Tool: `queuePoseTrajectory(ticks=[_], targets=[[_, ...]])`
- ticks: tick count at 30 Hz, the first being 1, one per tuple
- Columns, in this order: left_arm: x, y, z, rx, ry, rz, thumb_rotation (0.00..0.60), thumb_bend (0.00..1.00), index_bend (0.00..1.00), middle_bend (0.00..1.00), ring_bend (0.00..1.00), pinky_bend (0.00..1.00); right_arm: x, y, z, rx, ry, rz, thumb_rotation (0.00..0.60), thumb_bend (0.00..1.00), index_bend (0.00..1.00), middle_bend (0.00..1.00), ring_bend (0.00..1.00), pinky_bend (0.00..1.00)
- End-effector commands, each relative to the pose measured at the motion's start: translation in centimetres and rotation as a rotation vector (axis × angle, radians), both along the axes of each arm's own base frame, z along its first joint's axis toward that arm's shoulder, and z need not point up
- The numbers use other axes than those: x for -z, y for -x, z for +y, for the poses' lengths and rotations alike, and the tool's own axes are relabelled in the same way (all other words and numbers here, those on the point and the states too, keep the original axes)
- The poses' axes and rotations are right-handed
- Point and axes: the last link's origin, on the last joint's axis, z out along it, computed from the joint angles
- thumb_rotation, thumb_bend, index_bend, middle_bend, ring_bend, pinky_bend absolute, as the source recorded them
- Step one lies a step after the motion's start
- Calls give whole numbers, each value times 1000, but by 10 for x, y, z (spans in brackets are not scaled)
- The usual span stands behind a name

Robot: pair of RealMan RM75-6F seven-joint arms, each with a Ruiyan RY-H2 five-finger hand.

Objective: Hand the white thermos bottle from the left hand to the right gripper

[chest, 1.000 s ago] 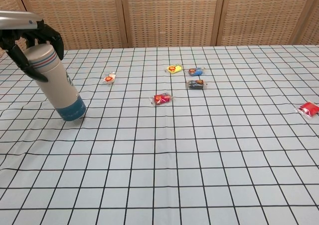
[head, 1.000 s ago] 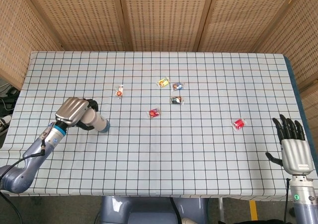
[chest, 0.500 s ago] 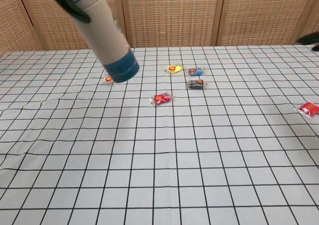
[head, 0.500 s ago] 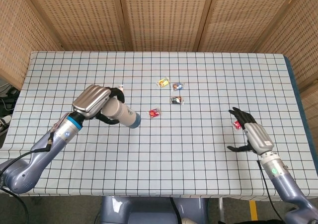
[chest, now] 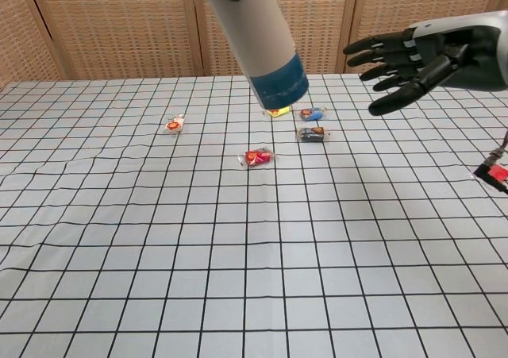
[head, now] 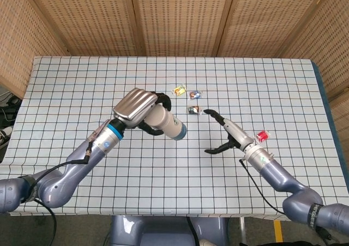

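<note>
My left hand (head: 140,108) grips the white thermos bottle (head: 167,123) by its upper part and holds it in the air over the middle of the table. The bottle tilts, its blue base (chest: 279,81) pointing down and to the right. In the chest view only the bottle's lower body (chest: 255,25) shows, with the left hand mostly cut off at the top edge. My right hand (head: 225,133) hovers open just right of the blue base, fingers spread toward the bottle, apart from it. The right hand (chest: 413,56) shows at the upper right in the chest view.
Several small wrapped candies lie on the checked tablecloth (head: 82,82): a red one (chest: 258,157), a dark one (chest: 312,134), a blue one (chest: 311,113), one at the left (chest: 174,125), and a red one (head: 263,136) by my right forearm. Wicker screens stand behind.
My left hand has carried the bottle higher and further right toward the table's middle. My right hand has swung in from the right and holds its fingers open beside the bottle's base.
</note>
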Motion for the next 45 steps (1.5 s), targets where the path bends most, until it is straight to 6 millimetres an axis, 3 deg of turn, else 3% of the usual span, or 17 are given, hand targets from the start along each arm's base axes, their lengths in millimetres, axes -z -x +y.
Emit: queuePoseTrajectory(ticks=[1, 8, 21, 24, 27, 30, 32, 34, 38, 45], targets=[[11, -8, 3, 0, -5, -3, 600, 237, 673, 551, 473, 546, 11, -11, -5, 10, -30, -41, 600, 0, 0, 0, 0, 0], [30, -16, 6, -16, 33, -37, 600, 237, 677, 552, 473, 546, 23, -29, -14, 20, -43, -118, 600, 0, 0, 0, 0, 0], [42, -20, 12, -28, 33, -129, 600, 251, 714, 563, 478, 546, 40, -43, -20, 53, -70, -152, 600, 0, 1, 8, 0, 0], [43, -21, 12, -26, 35, -132, 600, 252, 714, 563, 478, 546, 42, -45, -23, 59, -51, -160, 600, 0, 56, 94, 20, 0], [42, -22, 11, -29, 40, -138, 600, 251, 714, 563, 478, 546, 44, -46, -25, 67, -25, -162, 600, 0, 213, 242, 158, 18], [42, -21, 11, -27, 38, -132, 600, 251, 713, 563, 478, 546, 46, -47, -26, 85, -7, -171, 600, 52, 416, 430, 365, 249], [41, -21, 11, -29, 38, -135, 600, 251, 712, 563, 478, 546, 46, -48, -26, 96, -6, -178, 600, 229, 536, 539, 514, 465], [41, -20, 12, -32, 38, -140, 600, 250, 710, 563, 478, 546, 46, -50, -25, 101, -10, -184, 600, 388, 606, 600, 593, 573], [41, -20, 13, -36, 37, -143, 600, 235, 694, 561, 478, 546, 44, -52, -23, 100, -27, -192, 600, 550, 670, 651, 654, 652], [39, -19, 12, -36, 43, -146, 600, 191, 607, 490, 459, 527, 42, -51, -23, 113, -38, -212, 600, 584, 685, 655, 672, 706]])
